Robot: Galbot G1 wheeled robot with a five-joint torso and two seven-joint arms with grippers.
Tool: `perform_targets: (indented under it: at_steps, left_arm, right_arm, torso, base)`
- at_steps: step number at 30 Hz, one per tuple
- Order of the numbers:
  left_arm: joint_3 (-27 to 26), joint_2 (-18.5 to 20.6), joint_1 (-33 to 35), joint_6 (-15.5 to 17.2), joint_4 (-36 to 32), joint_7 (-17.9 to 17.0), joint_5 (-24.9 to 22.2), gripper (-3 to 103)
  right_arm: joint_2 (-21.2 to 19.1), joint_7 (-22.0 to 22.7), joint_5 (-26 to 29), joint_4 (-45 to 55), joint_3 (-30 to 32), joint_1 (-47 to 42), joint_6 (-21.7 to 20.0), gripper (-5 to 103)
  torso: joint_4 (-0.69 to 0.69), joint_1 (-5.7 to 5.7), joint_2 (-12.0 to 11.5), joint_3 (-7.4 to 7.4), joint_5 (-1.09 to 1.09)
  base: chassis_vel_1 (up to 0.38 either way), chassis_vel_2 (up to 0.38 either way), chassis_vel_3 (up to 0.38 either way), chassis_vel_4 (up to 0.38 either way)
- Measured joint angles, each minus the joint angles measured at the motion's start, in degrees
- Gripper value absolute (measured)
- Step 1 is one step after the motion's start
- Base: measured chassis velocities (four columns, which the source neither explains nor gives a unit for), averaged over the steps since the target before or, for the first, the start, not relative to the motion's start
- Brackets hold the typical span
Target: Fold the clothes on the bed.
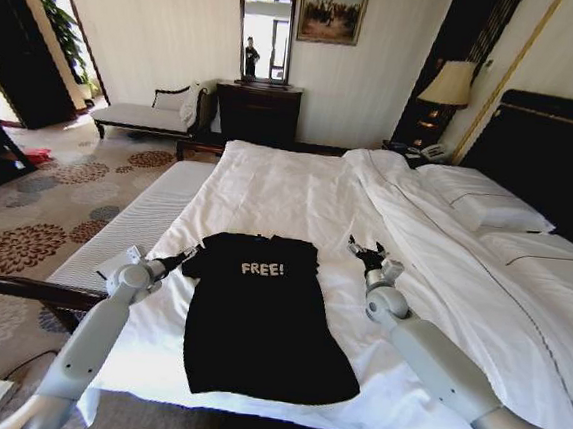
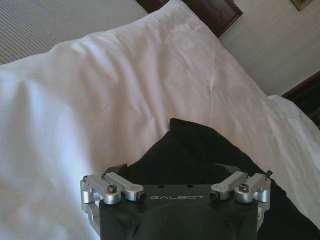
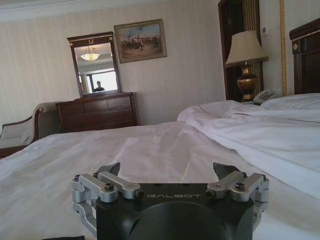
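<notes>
A wide bed (image 1: pixel 299 191) with white sheets and a tall dark headboard carries a black T-shirt (image 1: pixel 262 318), spread flat near its foot with white "FREE!" lettering on the chest (collar towards the far edge of the mattress). A white duvet (image 1: pixel 443 258) lies bunched along the headboard side, just beside the shirt's right sleeve. Two white pillows (image 1: pixel 483 207) rest against the headboard, well apart from the shirt.
</notes>
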Motion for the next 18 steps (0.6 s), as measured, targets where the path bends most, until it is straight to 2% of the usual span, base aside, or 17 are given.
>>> perform_targets:
  at_steps: [2,5,6,9,11,14,15,18]
  left_arm:
    - [0.01,-0.02,-0.03,-0.02,0.17,0.08,0.06,99]
    - [0.02,-0.02,-0.04,-0.03,0.63,0.3,0.26,84]
    - [0.02,-0.02,-0.04,-0.03,0.63,0.3,0.26,84]
    - [0.01,0.06,0.05,-0.04,1.09,0.39,0.71,68]
    - [0.0,0.1,0.11,-0.04,1.15,0.45,0.87,68]
    - [-0.15,0.3,0.36,-0.04,1.18,0.67,1.24,51]
    - [-0.15,0.3,0.36,-0.04,1.18,0.67,1.24,51]
    - [-0.43,0.64,0.88,0.0,0.86,0.96,1.47,34]
  right_arm:
    - [0.01,0.0,0.0,-0.09,-0.01,0.03,0.0,100]
    - [0.18,0.02,0.0,-0.31,-0.35,0.51,-0.02,100]
    - [0.18,0.02,0.0,-0.31,-0.35,0.51,-0.02,100]
    - [0.44,0.05,0.0,-0.51,-0.92,0.88,-0.04,100]
    - [0.51,0.05,-0.02,-0.59,-1.11,1.0,-0.05,100]
    - [0.71,0.06,-0.1,-0.84,-1.51,1.29,-0.08,100]
    - [0.71,0.06,-0.1,-0.84,-1.51,1.29,-0.08,100]
    - [0.87,0.06,-0.21,-0.98,-1.65,1.4,-0.11,100]
  torso:
    - [0.0,0.0,0.0,0.0,0.0]
    - [0.0,0.0,0.0,0.0,-0.01]
    - [0.0,0.0,0.0,0.0,-0.01]
    - [0.0,0.0,0.0,0.0,-0.01]
    - [0.01,0.0,0.0,0.0,-0.01]
    - [0.0,0.0,0.0,0.0,-0.01]
    - [0.0,0.0,0.0,0.0,-0.01]
    - [0.0,0.0,-0.01,0.0,-0.01]
  base:
    - [0.0,0.0,0.0,0.0]
    - [0.0,0.0,0.0,0.0]
    - [0.0,0.0,0.0,0.0]
    - [0.0,0.0,0.0,0.0]
    - [0.0,0.0,0.0,0.0]
    - [0.0,0.0,0.0,0.0]
    - [0.0,0.0,0.0,0.0]
    - [0.0,0.0,0.0,0.0]
